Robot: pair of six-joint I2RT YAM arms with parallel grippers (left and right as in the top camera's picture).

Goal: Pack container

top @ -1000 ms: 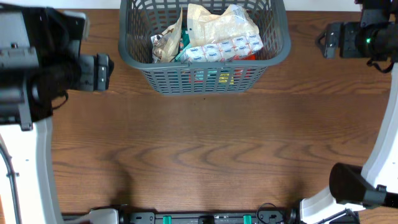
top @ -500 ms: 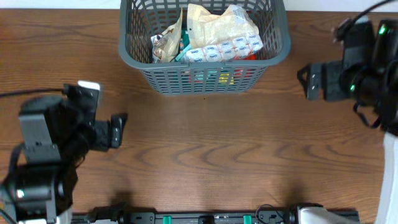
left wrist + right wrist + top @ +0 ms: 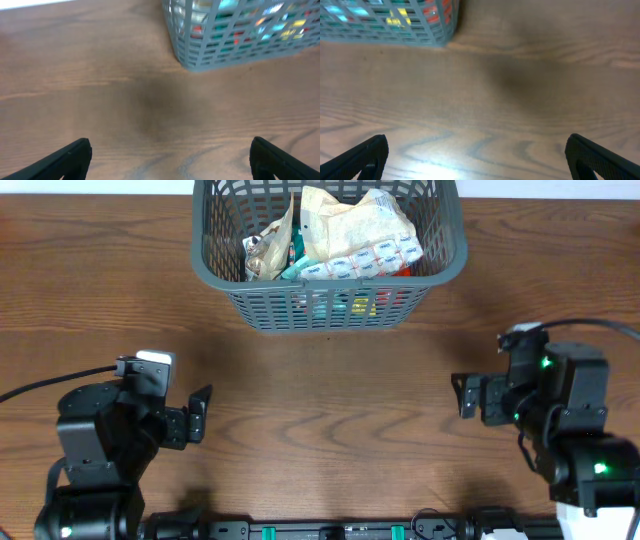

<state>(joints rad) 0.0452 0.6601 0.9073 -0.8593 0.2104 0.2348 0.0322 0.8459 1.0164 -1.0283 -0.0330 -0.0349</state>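
Container (image 3: 300, 308) looks packed with packets (image 3: 355, 235), I see nothing loose on the desk (image 3: 330, 410), left pincer (image 3: 170, 157) and right pincer (image 3: 476, 155) both gape wide, empty.

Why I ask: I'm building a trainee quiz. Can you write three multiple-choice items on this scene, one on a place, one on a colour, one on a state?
1. Where does the container stand on the table?
A. near edge, between the arms
B. far edge, middle
C. left corner

2. What colour is the container?
A. grey
B. red
C. white

3. How are the left gripper and the right gripper?
A. both shut on packets
B. left shut, right open
C. both open, empty

Answers: 1 B, the overhead view shows it at the top centre. 2 A, its lattice walls are grey in every view. 3 C, each wrist view shows the fingers wide apart over bare wood.
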